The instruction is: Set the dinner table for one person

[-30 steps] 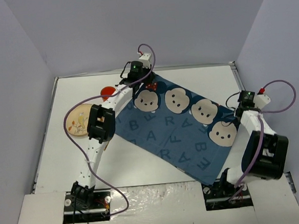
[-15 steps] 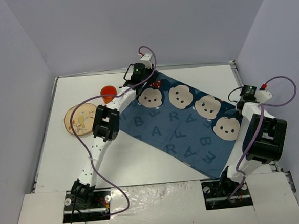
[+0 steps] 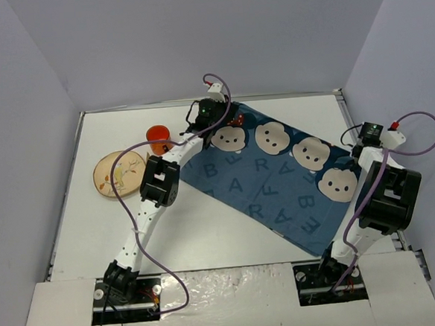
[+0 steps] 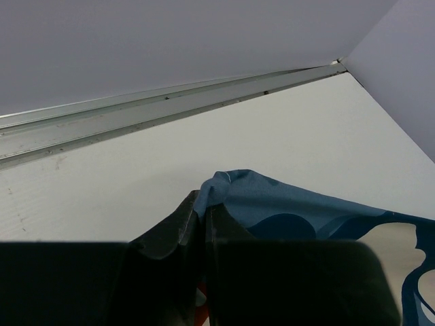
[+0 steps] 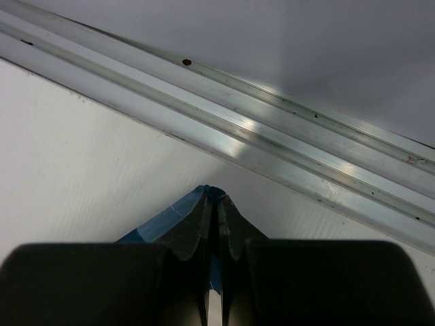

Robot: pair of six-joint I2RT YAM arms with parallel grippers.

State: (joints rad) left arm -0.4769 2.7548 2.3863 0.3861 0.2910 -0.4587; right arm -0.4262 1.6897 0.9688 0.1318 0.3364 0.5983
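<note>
Dinner table (image 3: 208,238): the white matte top fills the floor of the top view. Bare surface shows from 6 to 9 o'clock and along the far edge.
Walls (image 3: 194,38): pale lavender-grey, closing the table in at 9, 12 and 3 o'clock.
Cloth (image 3: 271,189): dark blue, printed with letters and a row of four mouse faces. It lies slanted across the table from 12 o'clock down to about 4 o'clock, with two corners pinched by the grippers.
Left arm (image 3: 159,183): reaches from its base at 7 o'clock up to the cloth's corner at 12 o'clock.
Right arm (image 3: 388,196): folded back on itself at 3 to 4 o'clock, with its wrist at the cloth's corner at 3 o'clock.
Plate (image 3: 120,174): round and tan with a faint pattern. It lies flat on the table at 9 o'clock, apart from the cloth.
Cup (image 3: 157,136): orange-red, standing at 10 to 11 o'clock, just beyond the plate and beside the left arm.
Left gripper (image 4: 204,207): fingers pressed together on a raised corner of the cloth (image 4: 285,210), facing the far rail (image 4: 136,112).
Right gripper (image 5: 216,204): fingers closed tight on a blue corner of the cloth (image 5: 160,221), near the metal rail at the table's edge.
</note>
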